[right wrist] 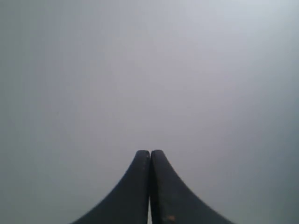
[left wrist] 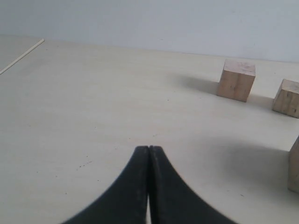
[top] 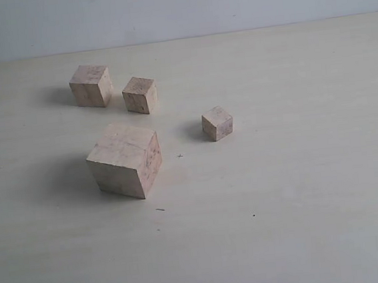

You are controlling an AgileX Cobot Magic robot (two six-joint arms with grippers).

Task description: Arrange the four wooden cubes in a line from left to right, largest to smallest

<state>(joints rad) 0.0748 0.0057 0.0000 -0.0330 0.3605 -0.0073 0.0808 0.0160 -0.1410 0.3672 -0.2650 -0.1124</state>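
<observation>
Four pale wooden cubes rest on the table in the exterior view. The largest cube (top: 124,160) sits front left. Behind it stand the second-largest cube (top: 91,85) and, beside that, a smaller cube (top: 140,95). The smallest cube (top: 217,123) lies apart to the right. Neither arm shows in the exterior view. My left gripper (left wrist: 149,148) is shut and empty, well above bare table, with the second-largest cube (left wrist: 237,80), the smaller cube (left wrist: 287,97) and an edge of the largest cube (left wrist: 294,165) ahead of it. My right gripper (right wrist: 150,152) is shut, facing only a blank grey surface.
The light table (top: 301,191) stretches wide to the right and front of the cubes. A pale wall (top: 176,9) rises behind its far edge. A thin light line (left wrist: 22,57) crosses the table corner in the left wrist view.
</observation>
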